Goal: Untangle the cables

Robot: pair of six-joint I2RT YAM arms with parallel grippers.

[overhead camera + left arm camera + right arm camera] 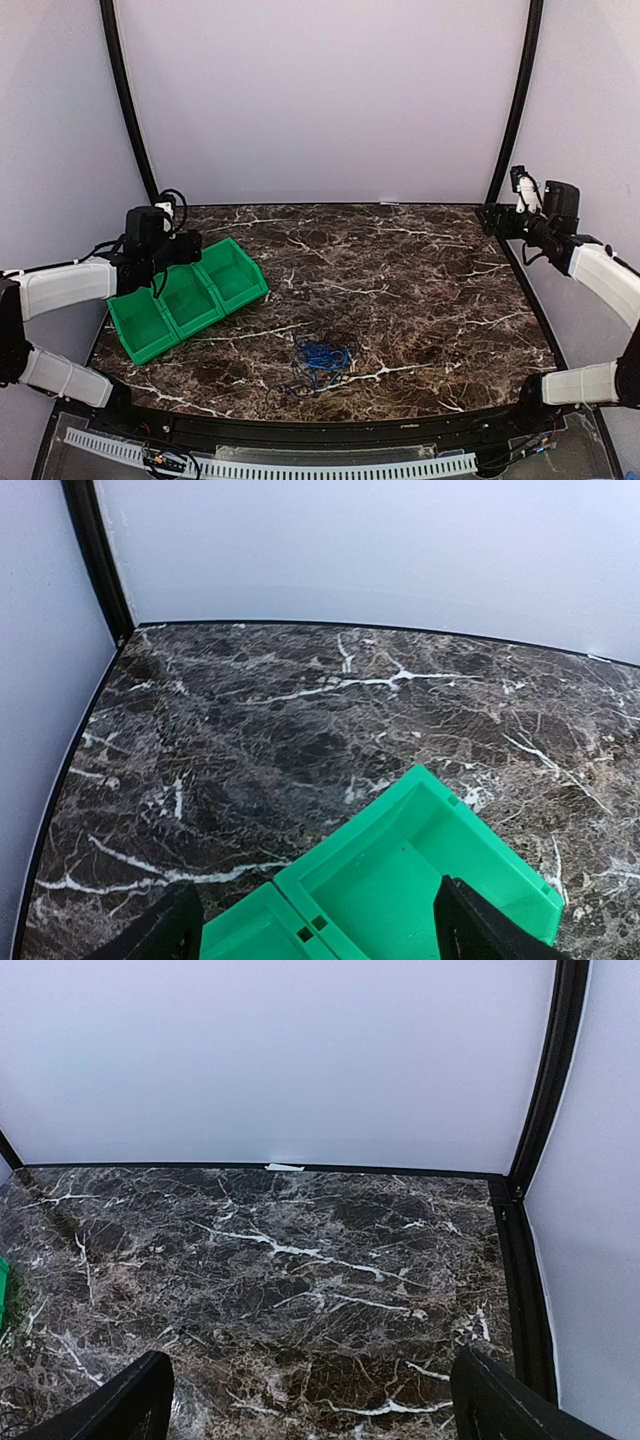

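The cables lie in one tangle near the front middle of the table: a bright blue cable (321,354) bunched up, with thin black cables (292,386) looped round and in front of it. My left gripper (186,250) hovers over the green three-compartment bin (180,297), far left of the tangle. In the left wrist view it (320,948) is open and empty above an empty bin compartment (420,870). My right gripper (493,220) is raised at the back right; in the right wrist view it (315,1425) is open and empty over bare marble. Neither wrist view shows the cables.
The dark marble table (400,280) is walled by white panels at the back and sides, with black corner posts (128,110). A black rim (515,1260) runs along the table's right edge. The bin's edge shows as a green sliver (3,1295) in the right wrist view.
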